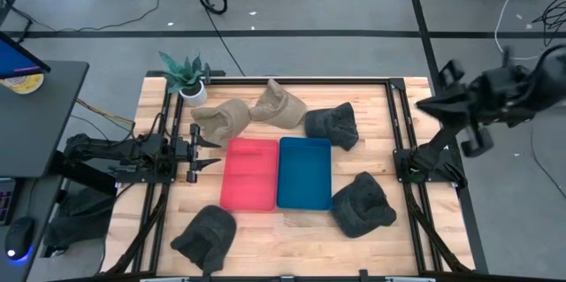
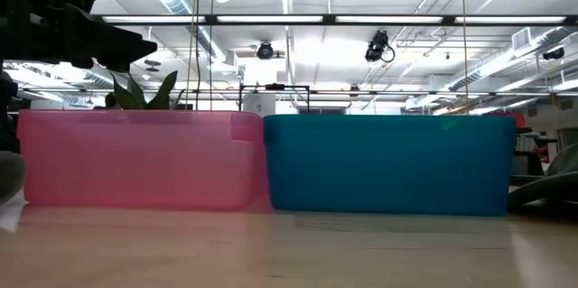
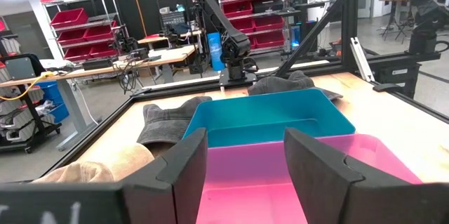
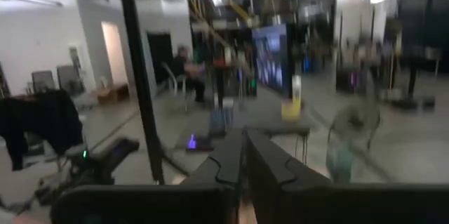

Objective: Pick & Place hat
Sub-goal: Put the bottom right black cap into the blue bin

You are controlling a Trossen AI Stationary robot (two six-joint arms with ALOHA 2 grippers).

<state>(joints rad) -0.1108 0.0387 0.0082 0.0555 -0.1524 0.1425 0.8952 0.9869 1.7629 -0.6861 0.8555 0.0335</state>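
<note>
Five hats are seen on the counter point(image 1: 292, 229) around the paired bins, the red bin point(image 1: 248, 174) touching the blue bin point(image 1: 304, 172) side by side. Taking the blue bin as landmark: two tan hats point(image 1: 221, 119) point(image 1: 278, 105) lie beyond the red bin toward the potted plant point(image 1: 187, 76), a dark hat point(image 1: 333, 125) lies just off the blue bin's far right corner, another dark hat point(image 1: 362, 204) lies just beside its near right corner, and a third dark hat point(image 1: 205, 233) is found past the red bin's near left corner. Which hat is meant cannot be told from the task.

The hats are judged to be soft, light cloth that slumps and folds when lifted; nothing fragile or slippery is expected. A pinch on a bunched fold of the crown, or across the brim where it is stiffer, is judged the surest hold, since a flat surface may not be gathered by narrow jaws.

The left gripper point(image 1: 205, 150) is held low just left of the red bin, its jaws spread apart and empty, with both bins framed between them in the left wrist view. The right gripper point(image 1: 442, 103) is raised well to the right of the blue bin, beyond the counter's edge, its jaws pressed together on nothing.
</note>
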